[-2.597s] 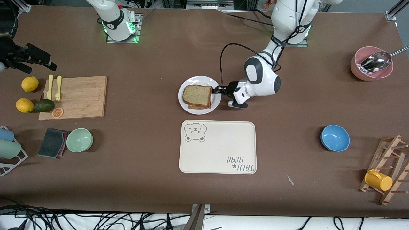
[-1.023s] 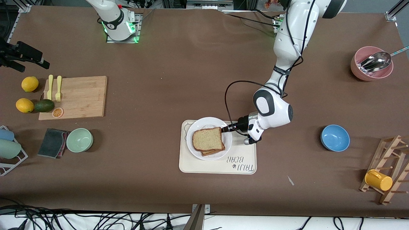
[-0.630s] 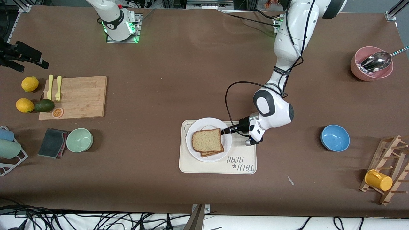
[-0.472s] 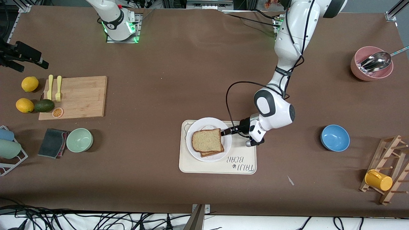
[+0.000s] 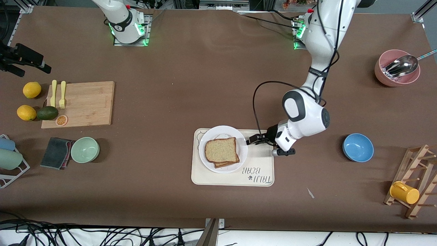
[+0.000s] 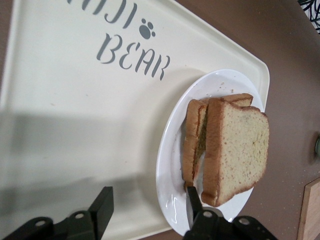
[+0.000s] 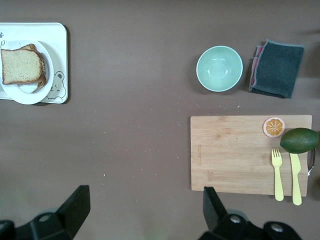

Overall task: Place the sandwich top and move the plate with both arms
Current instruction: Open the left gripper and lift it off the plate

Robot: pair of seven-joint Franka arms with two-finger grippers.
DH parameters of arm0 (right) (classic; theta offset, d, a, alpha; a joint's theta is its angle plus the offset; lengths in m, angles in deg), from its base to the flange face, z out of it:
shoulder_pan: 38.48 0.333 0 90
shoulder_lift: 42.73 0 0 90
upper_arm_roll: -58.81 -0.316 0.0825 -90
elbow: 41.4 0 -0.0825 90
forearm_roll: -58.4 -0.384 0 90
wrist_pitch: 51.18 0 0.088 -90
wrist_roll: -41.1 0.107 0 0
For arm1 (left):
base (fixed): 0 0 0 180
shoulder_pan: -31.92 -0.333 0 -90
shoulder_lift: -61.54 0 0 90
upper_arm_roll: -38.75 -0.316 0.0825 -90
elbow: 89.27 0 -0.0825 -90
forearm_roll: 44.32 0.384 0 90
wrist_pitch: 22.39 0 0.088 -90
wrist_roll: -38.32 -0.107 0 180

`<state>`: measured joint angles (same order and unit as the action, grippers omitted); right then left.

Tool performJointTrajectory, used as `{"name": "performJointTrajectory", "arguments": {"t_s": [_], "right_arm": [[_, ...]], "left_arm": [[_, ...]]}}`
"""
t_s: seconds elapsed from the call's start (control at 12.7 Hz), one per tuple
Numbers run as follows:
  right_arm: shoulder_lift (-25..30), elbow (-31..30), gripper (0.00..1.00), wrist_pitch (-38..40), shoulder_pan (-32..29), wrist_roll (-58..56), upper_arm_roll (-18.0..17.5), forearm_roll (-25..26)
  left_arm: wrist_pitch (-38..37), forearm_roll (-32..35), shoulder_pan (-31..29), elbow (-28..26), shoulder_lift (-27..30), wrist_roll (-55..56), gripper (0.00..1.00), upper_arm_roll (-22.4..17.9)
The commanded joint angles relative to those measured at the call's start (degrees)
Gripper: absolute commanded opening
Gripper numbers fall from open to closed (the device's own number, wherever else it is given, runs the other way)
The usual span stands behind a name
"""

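In the front view, the left gripper has let go of the plate and drawn back from its rim. The plate now rests on the tray with the sandwich top on the stack, so I judge the task nearly finished.

In the left wrist view, the jaws stand wide and empty, the plate rim just ahead of them.

In the right wrist view, the right gripper waits high above the cutting board, jaws wide, the plate well apart from them.
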<state>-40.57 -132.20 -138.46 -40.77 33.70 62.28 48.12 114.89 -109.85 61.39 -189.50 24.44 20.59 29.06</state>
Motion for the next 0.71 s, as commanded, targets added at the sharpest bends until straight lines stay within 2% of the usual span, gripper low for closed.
{"name": "performJointTrajectory", "arguments": {"t_s": [0.0,0.31,0.55,0.63], "right_arm": [[0.1,1.0,1.00,1.2,-0.6,-1.1,0.0,-0.9],[0.1,1.0,1.00,1.2,-0.6,-2.0,0.8,-1.1],[0.1,1.0,1.00,1.2,-0.6,-2.1,0.9,-1.1],[0.1,1.0,1.00,1.2,-0.6,-2.1,1.0,-1.1]], "left_arm": [[-1.1,8.3,-2.5,-10.0,12.8,0.4,1.00,0.6],[-0.9,28.3,-7.9,-18.7,27.4,0.3,1.00,3.5],[-1.5,30.0,-13.3,-24.6,39.8,0.1,1.00,3.7],[-1.4,30.0,-14.4,-25.4,41.2,0.1,1.00,3.8]]}}
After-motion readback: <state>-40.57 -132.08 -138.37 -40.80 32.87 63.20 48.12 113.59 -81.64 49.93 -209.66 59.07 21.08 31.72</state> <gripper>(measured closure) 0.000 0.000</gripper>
